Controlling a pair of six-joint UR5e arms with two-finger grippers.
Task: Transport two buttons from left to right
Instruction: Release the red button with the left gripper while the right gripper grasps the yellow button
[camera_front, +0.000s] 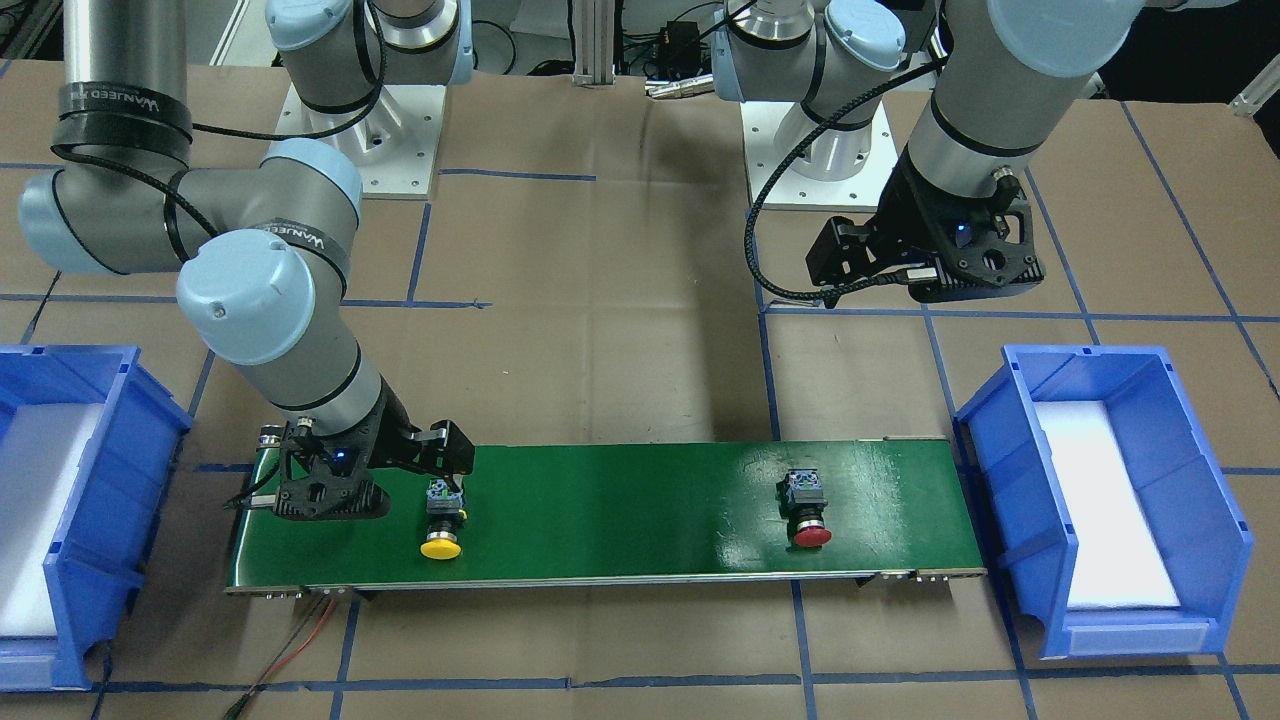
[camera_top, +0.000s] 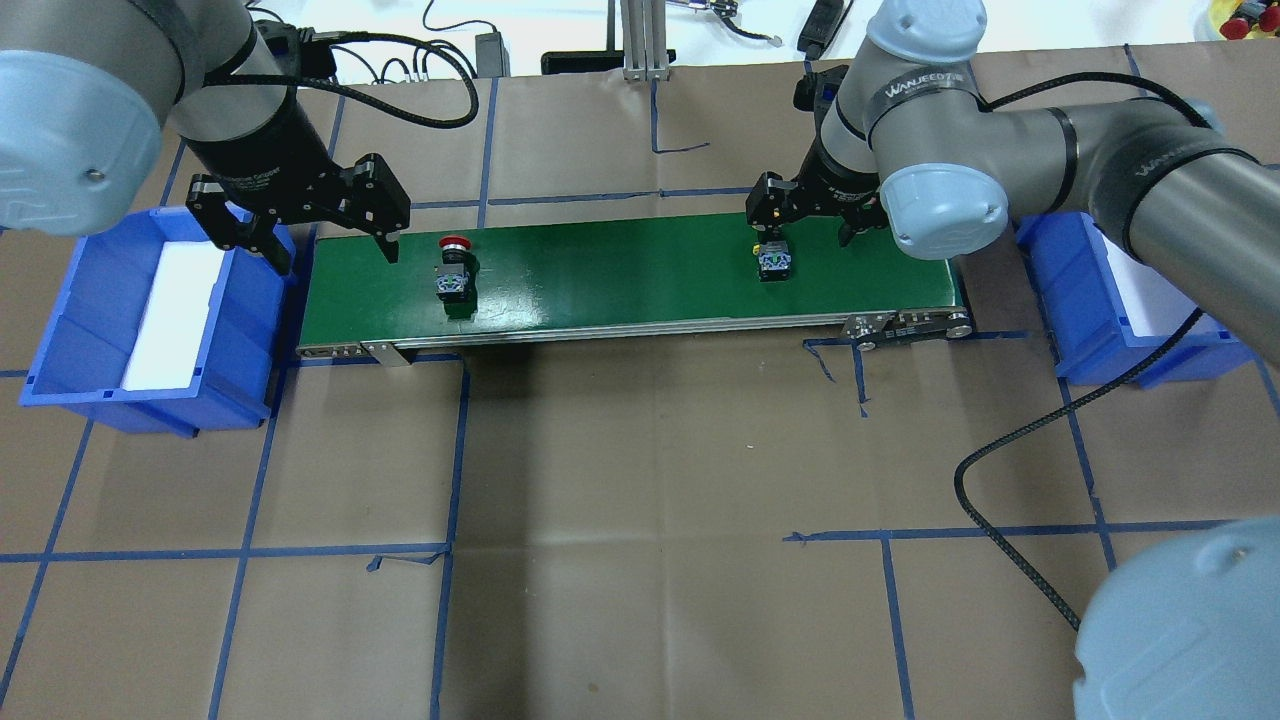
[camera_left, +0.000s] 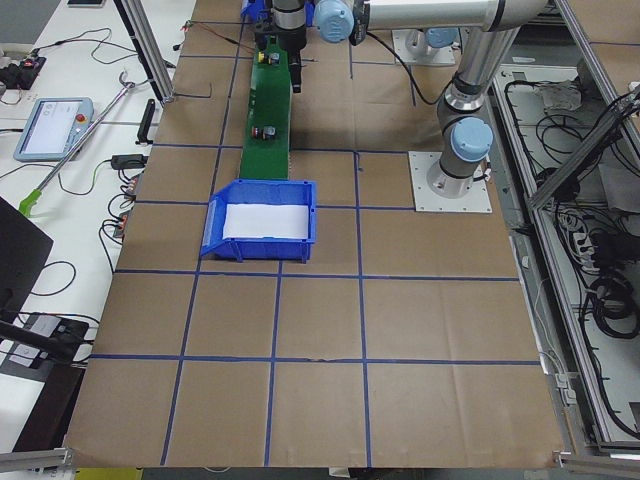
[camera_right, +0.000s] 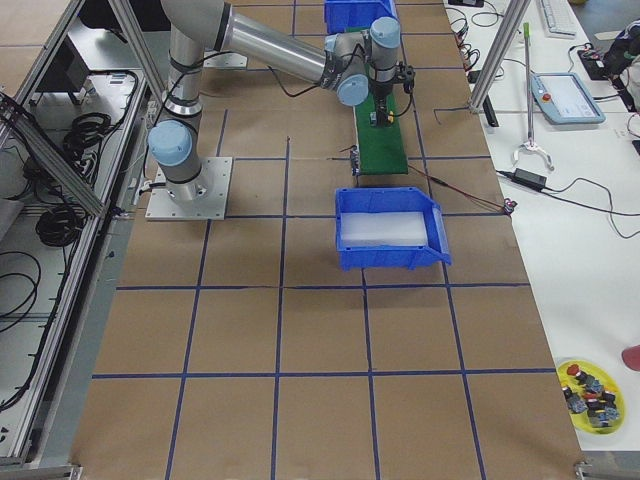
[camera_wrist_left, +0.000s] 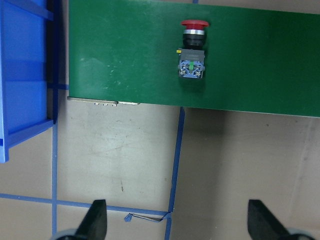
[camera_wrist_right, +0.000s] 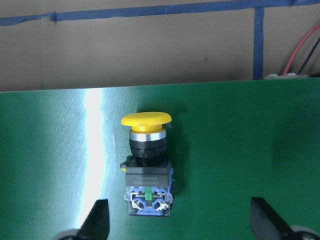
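While left claw (camera_wrist_left: 180, 220) and right claw (camera_wrist_right: 180, 220) gape wide, yellow button (camera_wrist_right: 146, 165) looks light, rigid; pinch the black body (camera_wrist_right: 147, 176), not the cap (camera_wrist_right: 146, 120).

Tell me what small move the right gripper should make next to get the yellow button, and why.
Probably lower the right gripper straight down over the yellow button. In the right wrist view the gripper is open and holds nothing. The button lies on its side on the green conveyor belt, lined up with the gap, slightly off centre.
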